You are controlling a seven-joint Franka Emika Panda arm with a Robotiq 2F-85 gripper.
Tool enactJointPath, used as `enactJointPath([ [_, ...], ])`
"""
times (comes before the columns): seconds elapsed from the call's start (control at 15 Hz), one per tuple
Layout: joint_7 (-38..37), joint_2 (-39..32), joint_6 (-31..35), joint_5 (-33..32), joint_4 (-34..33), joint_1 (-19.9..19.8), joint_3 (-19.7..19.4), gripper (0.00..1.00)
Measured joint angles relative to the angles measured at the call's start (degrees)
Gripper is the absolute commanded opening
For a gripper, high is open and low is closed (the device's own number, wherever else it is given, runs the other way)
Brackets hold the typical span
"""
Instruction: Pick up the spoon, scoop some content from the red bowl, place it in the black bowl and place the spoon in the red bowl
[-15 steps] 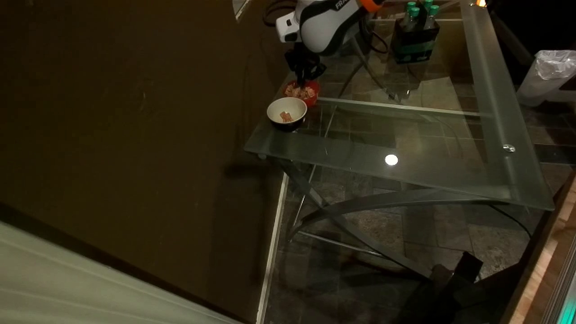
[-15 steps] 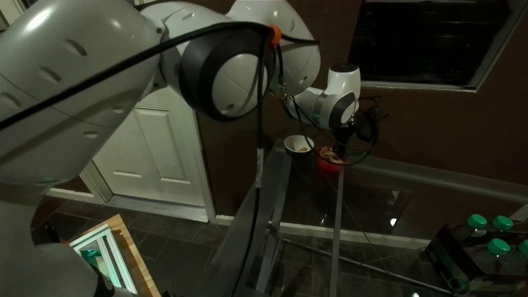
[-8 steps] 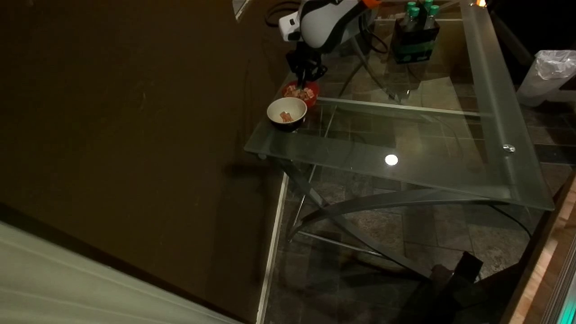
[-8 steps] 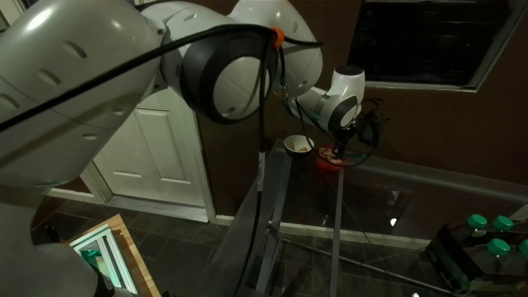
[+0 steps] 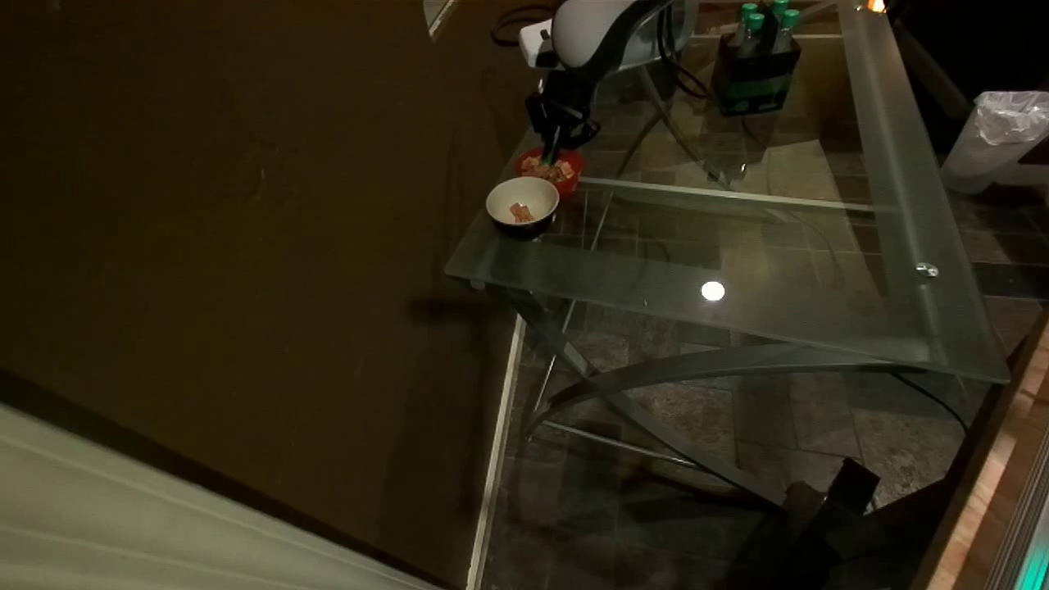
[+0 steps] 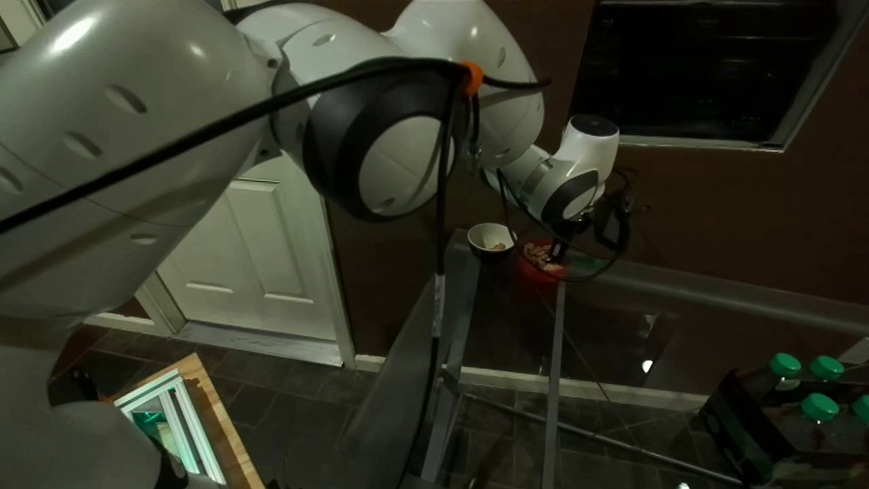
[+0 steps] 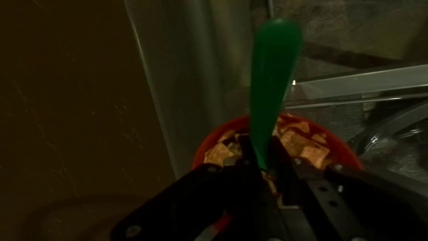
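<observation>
The red bowl (image 5: 577,175) holds orange-brown pieces and stands on the table's far edge strip; it also shows in an exterior view (image 6: 536,275) and the wrist view (image 7: 341,150). The black bowl (image 5: 524,232), cream-white inside, stands right beside it with a few pieces in it; it also shows in an exterior view (image 6: 492,255). My gripper (image 7: 262,152) is over the red bowl, fingers at the rim's level (image 5: 551,156) (image 6: 557,255). It is shut on the spoon's green handle (image 7: 272,73), which sticks out beyond the fingers. The spoon's scoop end is hidden behind the gripper.
The glass table (image 5: 656,262) has a wall (image 5: 328,205) close along the bowls' side. A bottle carrier (image 5: 754,82) with green-capped bottles stands on the table; it also shows in an exterior view (image 6: 781,421). A loose arm cable (image 6: 597,275) hangs near the red bowl.
The wrist has tilted and shifted a little, away from the black bowl, while the fingers stay at the red bowl. The red bowl moves only very slightly. The black bowl has not moved.
</observation>
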State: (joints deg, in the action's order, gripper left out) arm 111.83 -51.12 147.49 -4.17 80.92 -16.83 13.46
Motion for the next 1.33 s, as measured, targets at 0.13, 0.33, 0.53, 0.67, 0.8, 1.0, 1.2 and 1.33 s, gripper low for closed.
enactJointPath([
  [0.13, 2.36, -0.25, -0.34, 2.09, 0.00, -1.18, 1.27, 0.04],
  [0.33, 4.69, -0.33, -0.99, 4.41, -0.02, -2.08, 1.94, 0.04],
  [0.53, 5.91, -0.32, -1.53, 5.74, -0.11, -2.45, 2.02, 0.04],
  [0.67, 6.28, -0.30, -1.78, 6.33, -0.15, -2.60, 2.02, 0.04],
  [0.8, 6.85, -0.28, -1.95, 6.82, -0.15, -2.74, 2.04, 0.04],
  [1.0, 7.90, -0.26, -2.16, 7.54, -0.15, -2.95, 2.05, 0.04],
  [1.2, 8.34, -0.19, -2.42, 7.71, -0.15, -3.14, 2.05, 0.04],
  [1.33, 8.83, -0.13, -2.72, 7.86, -0.15, -3.29, 2.05, 0.04],
])
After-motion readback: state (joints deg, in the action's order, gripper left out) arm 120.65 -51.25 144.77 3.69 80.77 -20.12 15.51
